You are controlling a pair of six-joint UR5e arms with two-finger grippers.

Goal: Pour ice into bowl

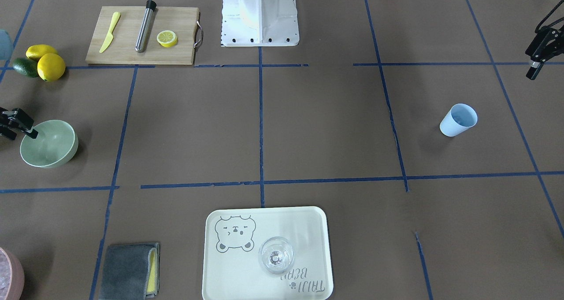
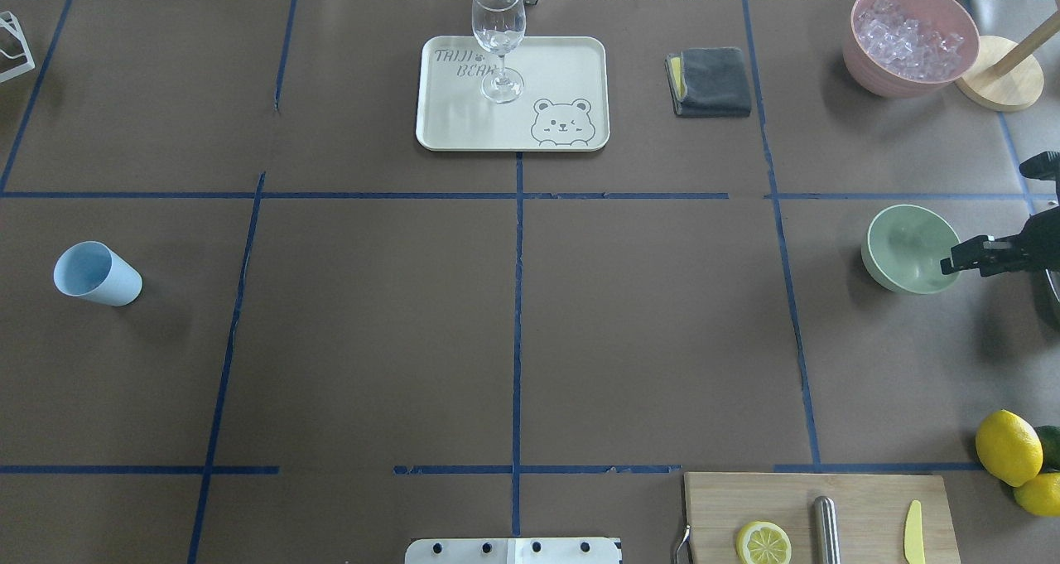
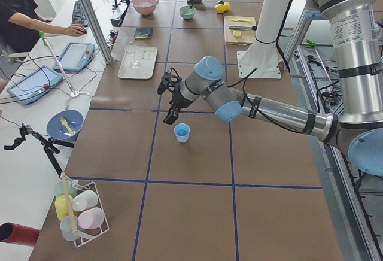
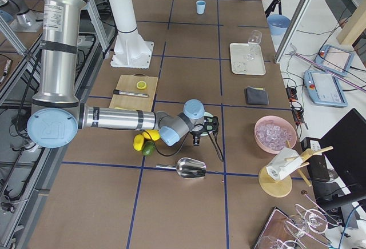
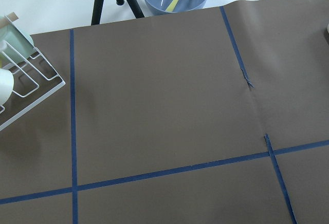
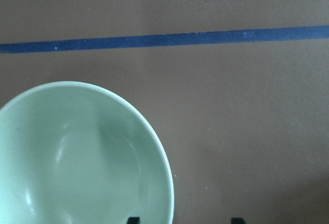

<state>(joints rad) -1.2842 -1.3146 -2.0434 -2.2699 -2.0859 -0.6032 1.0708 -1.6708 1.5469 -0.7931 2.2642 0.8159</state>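
The pale mint-green bowl (image 2: 907, 245) stands empty at the table's right side, but at the left in the front-facing view (image 1: 50, 146) and the right wrist view (image 6: 77, 157). My right gripper (image 2: 952, 264) is open at the bowl's right rim. In the wrist view one fingertip (image 6: 133, 220) sits over the rim and the other outside it. The ice (image 2: 911, 34) is a heap of clear cubes in the pink container (image 2: 878, 79) at the far right. My left gripper (image 1: 534, 71) hangs above the table's left side near the light blue cup (image 2: 98, 274), looks open and holds nothing.
A cream tray (image 2: 563, 67) with a clear glass (image 2: 498, 26) is at the far middle, with a grey cloth (image 2: 712, 82) beside it. The cutting board (image 2: 861, 498) holds a lemon half, a steel rod and a knife. Lemons (image 2: 1006, 446) lie at the right. A metal scoop (image 4: 191, 168) lies beyond the bowl.
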